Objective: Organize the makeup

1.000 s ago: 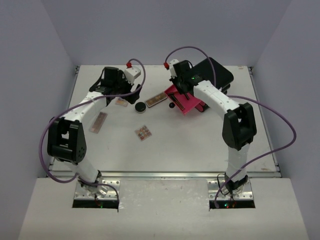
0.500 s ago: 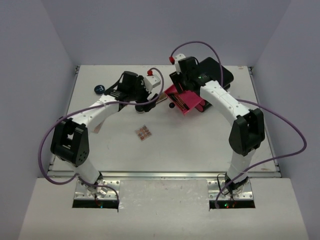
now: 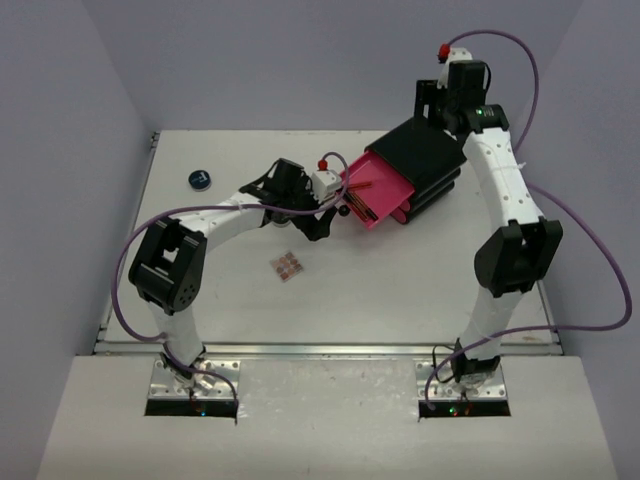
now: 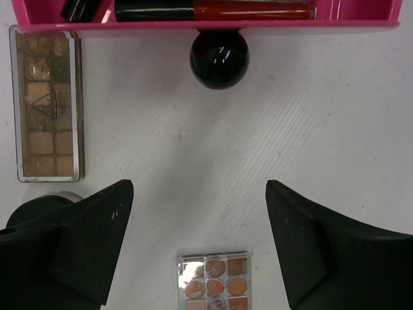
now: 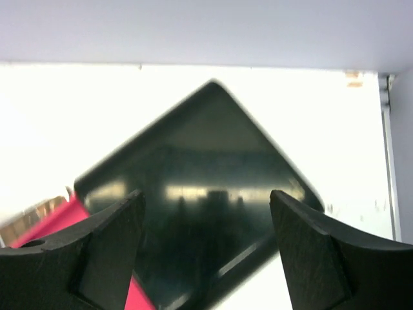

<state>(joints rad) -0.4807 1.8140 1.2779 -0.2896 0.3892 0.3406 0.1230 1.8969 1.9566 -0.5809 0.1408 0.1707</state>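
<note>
Hovering above the black box [image 3: 430,155], the right gripper [image 5: 206,197] gapes wide, empty. The box's pink drawer [image 3: 378,188] stands open, with the left gripper [image 4: 199,194] equally wide before it. A long palette [image 4: 46,106] lies beside the drawer, a small palette [image 4: 215,283] below the left gripper, and a red-and-black stick [image 4: 213,10] inside the drawer.

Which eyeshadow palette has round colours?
The small square palette, low in the left wrist view. The long palette near the pink drawer has square colours instead.

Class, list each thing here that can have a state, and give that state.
pink drawer: open, sticks inside.
left gripper: open, empty.
right gripper: open, empty.
long palette: lying flat, outside drawer.
small palette: lying flat, outside drawer.
blue jar: outside drawer, far from it.
</note>
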